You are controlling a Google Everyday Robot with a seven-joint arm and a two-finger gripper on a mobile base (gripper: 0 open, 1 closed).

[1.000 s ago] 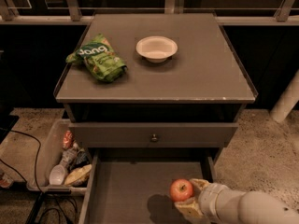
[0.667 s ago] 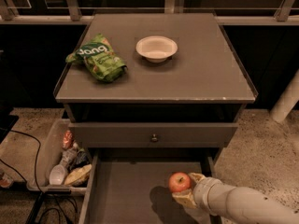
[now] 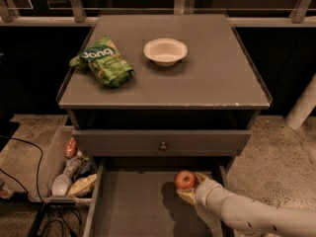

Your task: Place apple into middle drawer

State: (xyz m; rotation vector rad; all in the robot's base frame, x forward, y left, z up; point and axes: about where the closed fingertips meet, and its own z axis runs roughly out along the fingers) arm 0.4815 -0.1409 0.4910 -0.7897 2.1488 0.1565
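The red apple (image 3: 185,179) is held over the right rear part of the open middle drawer (image 3: 131,206), a wide grey drawer with a flat floor. My gripper (image 3: 191,187) comes in from the lower right on a white arm and is shut on the apple, with yellowish fingers (image 3: 186,197) cupped under and behind it. The apple casts a shadow on the drawer floor below it. I cannot tell whether the apple touches the floor.
The closed drawer front with a small knob (image 3: 162,145) is just above the open drawer. A green chip bag (image 3: 102,60) and a white bowl (image 3: 165,51) sit on the cabinet top. A bin of items (image 3: 69,174) and cables (image 3: 34,181) are on the floor at left.
My gripper has carried the apple toward the back of the drawer and slightly left. The apple stays in its grip.
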